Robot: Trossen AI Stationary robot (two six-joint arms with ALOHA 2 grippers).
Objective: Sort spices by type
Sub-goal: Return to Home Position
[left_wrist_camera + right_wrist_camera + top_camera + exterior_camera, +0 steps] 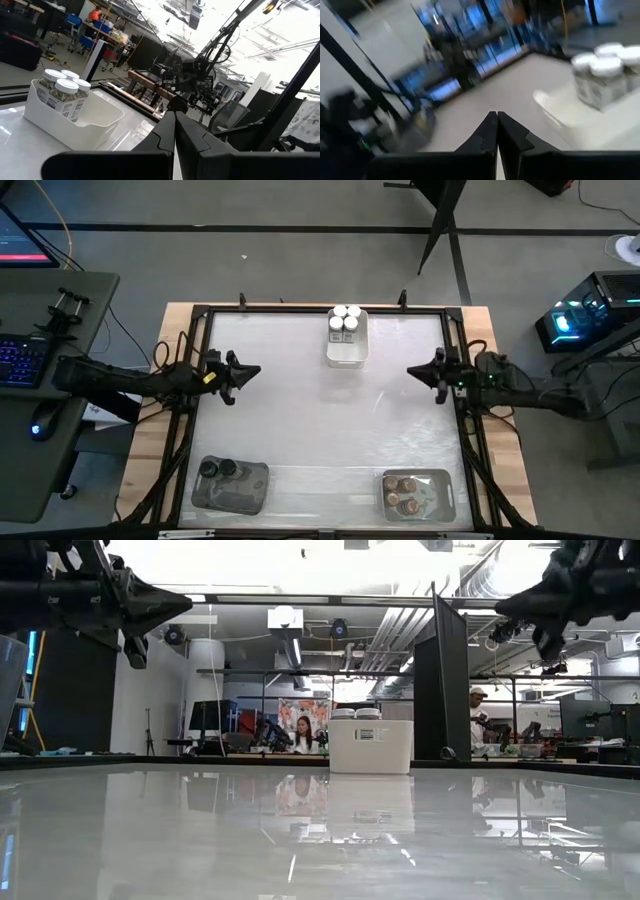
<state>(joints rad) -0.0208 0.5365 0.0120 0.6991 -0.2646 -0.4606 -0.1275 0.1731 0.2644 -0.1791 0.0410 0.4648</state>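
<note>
Several white-topped spice jars (346,318) stand in a white tray (347,352) at the table's far middle; they also show in the left wrist view (62,92) and right wrist view (602,75). Two black-topped jars (219,469) sit in a clear tray near the near left corner. Brown-topped jars (402,491) lie in a clear tray near the near right corner. My left gripper (258,370) hangs shut above the table's left side, holding nothing. My right gripper (409,371) hangs shut above the right side, likewise empty.
The white tray (370,746) stands at the far edge in the low view. A black frame (200,315) runs round the table. The table's middle (330,420) between the two grippers is bare. People sit in the room behind the table.
</note>
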